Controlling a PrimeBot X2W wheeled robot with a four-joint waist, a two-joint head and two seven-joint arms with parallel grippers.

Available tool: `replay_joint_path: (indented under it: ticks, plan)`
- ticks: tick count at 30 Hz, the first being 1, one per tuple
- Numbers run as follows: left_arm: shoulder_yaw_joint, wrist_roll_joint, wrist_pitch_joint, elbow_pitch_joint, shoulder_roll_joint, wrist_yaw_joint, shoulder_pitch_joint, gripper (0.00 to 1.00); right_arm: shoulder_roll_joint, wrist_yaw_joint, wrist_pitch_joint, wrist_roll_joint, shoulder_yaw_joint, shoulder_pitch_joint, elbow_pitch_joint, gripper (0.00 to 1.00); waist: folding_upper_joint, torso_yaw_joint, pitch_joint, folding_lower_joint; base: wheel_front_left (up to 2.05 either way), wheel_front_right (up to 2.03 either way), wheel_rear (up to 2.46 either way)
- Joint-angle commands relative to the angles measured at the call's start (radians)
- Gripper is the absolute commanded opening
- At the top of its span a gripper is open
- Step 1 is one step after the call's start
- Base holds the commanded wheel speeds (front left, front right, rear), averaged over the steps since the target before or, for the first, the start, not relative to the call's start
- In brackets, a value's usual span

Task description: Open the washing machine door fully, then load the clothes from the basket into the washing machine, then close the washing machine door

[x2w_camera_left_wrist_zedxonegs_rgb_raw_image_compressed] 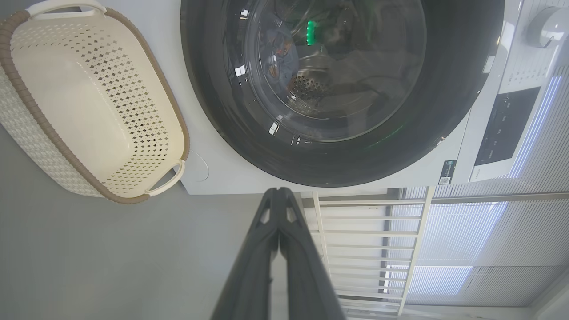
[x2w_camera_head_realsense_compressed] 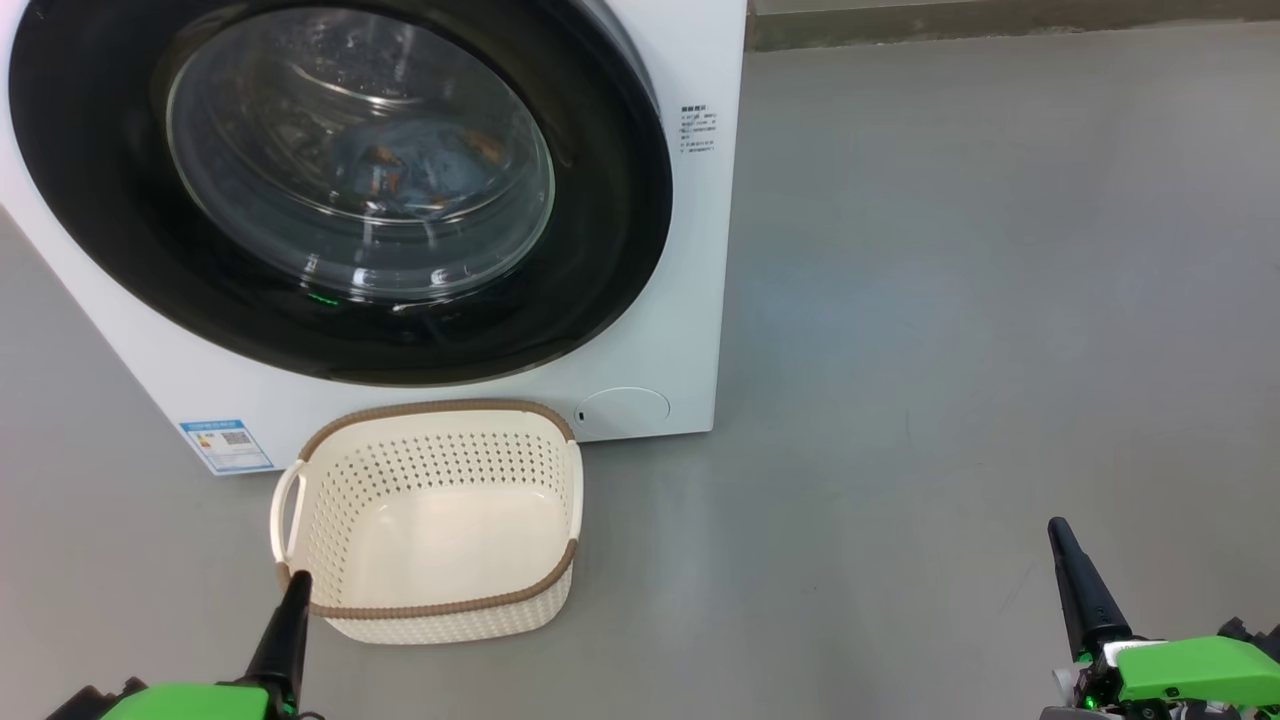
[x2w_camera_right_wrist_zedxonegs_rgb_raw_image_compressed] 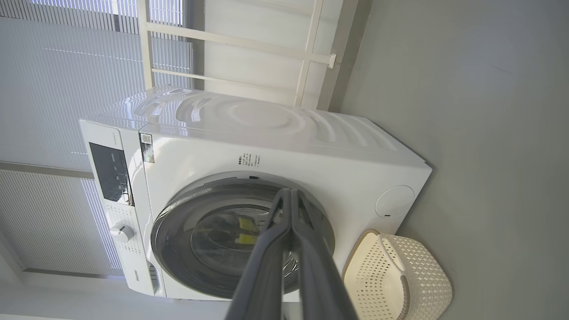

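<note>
The white washing machine (x2w_camera_head_realsense_compressed: 690,330) stands ahead with its black-rimmed round door (x2w_camera_head_realsense_compressed: 340,190) closed flat against the front. Through the glass I see light-blue clothes (x2w_camera_head_realsense_compressed: 420,170) with orange print lying in the drum. The cream basket (x2w_camera_head_realsense_compressed: 430,520) with a brown rim sits on the floor in front of the machine, with nothing inside. My left gripper (x2w_camera_head_realsense_compressed: 297,585) is shut, low at the lower left, its tip by the basket's near left corner. My right gripper (x2w_camera_head_realsense_compressed: 1058,530) is shut at the lower right, far from the machine. Both hold nothing.
Grey floor (x2w_camera_head_realsense_compressed: 950,300) stretches wide to the right of the machine. A blue label sticker (x2w_camera_head_realsense_compressed: 226,445) marks the machine's lower left front. White railings and blinds (x2w_camera_right_wrist_zedxonegs_rgb_raw_image_compressed: 66,66) stand behind the machine, and its control panel (x2w_camera_right_wrist_zedxonegs_rgb_raw_image_compressed: 111,171) and knob (x2w_camera_right_wrist_zedxonegs_rgb_raw_image_compressed: 122,231) are on the front.
</note>
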Motion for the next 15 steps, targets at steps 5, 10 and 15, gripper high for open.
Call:
replay_joint_path:
  ticks: [5, 10, 15]
  plan:
    - [0.046, -0.076, 0.023, -0.013, 0.021, -0.013, -0.053, 0.0, 0.0, 0.002, 0.023, 0.084, 0.015, -0.054, -0.014, 0.0, 0.0, -0.003, 0.0, 0.0, 0.0, 0.0, 0.0]
    - [0.057, -0.134, 0.04, -0.009, 0.022, -0.019, -0.061, 0.0, 0.003, 0.002, 0.04, 0.149, 0.014, -0.061, -0.007, 0.0, 0.0, -0.006, -0.001, 0.0, 0.0, 0.0, 0.0]
    - [0.058, -0.133, 0.041, -0.009, 0.021, -0.019, -0.061, 0.0, 0.003, 0.002, 0.04, 0.149, 0.013, -0.061, -0.007, 0.0, 0.0, -0.006, -0.001, 0.0, 0.0, 0.0, 0.0]
